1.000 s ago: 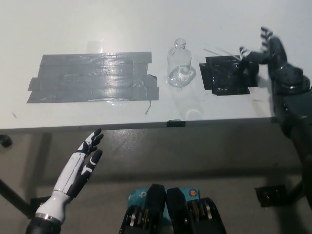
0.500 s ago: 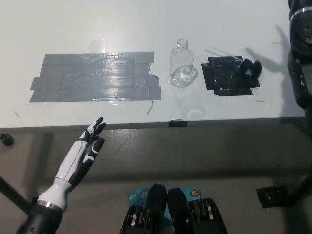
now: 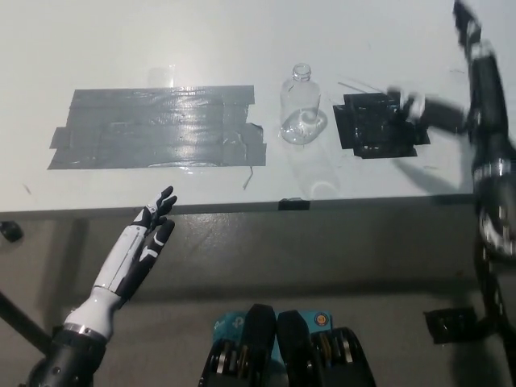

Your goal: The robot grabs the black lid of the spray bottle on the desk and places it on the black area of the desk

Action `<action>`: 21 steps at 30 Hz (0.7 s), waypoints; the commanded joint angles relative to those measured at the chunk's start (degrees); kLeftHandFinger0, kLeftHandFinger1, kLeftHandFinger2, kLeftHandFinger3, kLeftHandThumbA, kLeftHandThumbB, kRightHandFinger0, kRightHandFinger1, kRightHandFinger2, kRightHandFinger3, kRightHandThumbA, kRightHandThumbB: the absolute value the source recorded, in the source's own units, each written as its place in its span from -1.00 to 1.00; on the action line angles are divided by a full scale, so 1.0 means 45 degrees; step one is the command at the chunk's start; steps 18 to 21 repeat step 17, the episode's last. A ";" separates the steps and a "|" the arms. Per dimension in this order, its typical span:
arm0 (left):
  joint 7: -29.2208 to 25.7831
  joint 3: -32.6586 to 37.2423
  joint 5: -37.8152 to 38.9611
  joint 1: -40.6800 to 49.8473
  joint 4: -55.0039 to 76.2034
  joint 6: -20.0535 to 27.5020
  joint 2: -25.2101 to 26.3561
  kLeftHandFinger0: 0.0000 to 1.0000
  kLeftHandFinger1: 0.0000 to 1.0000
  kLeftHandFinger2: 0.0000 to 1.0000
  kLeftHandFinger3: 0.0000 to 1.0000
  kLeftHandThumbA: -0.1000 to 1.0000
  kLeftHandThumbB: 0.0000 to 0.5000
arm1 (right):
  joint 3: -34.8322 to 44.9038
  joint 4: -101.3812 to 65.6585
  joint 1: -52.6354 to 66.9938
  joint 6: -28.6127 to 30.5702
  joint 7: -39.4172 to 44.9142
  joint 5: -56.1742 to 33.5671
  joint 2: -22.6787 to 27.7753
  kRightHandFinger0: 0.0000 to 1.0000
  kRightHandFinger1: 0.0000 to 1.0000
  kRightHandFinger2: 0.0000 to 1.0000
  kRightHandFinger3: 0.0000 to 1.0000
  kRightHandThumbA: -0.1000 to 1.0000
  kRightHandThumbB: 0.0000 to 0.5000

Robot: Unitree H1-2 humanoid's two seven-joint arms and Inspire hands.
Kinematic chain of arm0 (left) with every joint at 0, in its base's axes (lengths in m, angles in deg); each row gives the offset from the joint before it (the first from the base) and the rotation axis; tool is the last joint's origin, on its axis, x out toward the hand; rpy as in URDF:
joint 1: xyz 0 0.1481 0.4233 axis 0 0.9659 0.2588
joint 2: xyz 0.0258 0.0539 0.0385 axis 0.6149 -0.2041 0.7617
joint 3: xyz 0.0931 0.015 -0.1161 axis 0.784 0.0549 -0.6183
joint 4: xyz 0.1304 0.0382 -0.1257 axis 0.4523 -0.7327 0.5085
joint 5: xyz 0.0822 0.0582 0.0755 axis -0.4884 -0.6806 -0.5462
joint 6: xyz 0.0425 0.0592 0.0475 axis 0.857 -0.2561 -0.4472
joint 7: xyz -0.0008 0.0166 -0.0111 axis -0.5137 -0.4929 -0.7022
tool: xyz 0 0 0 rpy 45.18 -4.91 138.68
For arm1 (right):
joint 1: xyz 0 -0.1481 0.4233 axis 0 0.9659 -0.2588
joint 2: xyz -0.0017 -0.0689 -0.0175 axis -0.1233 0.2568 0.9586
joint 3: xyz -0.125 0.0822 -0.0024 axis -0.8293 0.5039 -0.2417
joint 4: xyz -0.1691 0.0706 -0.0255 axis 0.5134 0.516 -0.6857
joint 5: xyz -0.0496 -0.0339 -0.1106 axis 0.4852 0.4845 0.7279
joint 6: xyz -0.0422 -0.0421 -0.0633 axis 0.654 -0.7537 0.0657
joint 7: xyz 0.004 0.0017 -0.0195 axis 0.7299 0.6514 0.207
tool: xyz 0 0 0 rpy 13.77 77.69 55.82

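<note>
Resting on the black taped patch [image 3: 375, 129] right of the clear uncapped plastic spray bottle [image 3: 301, 109]: small black lid [image 3: 401, 106], probably | black right hand [image 3: 470, 32] far right, blurred, grip unclear | white left hand [image 3: 151, 234] open, empty, below desk edge.

Left robot hand [image 3: 149, 234]: white shell along the back and palm, black fingers and black insets between the white panels. White forearm narrows to a pale grey band at the wrist end, then a dark grey, wider cylindrical segment. Right robot hand [image 3: 466, 20]: black, motion-blurred, detail unreadable. Right arm black and glossy, segmented, with a thin light ring partway down.
</note>
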 commanded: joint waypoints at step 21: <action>0.0136 -0.0450 0.0618 0.0709 0.0508 0.0203 0.0042 1.00 1.00 1.00 1.00 1.00 0.19 | -0.1954 -0.3432 0.5038 0.1791 0.0844 0.1178 -0.0385 1.00 1.00 1.00 1.00 0.70 0.54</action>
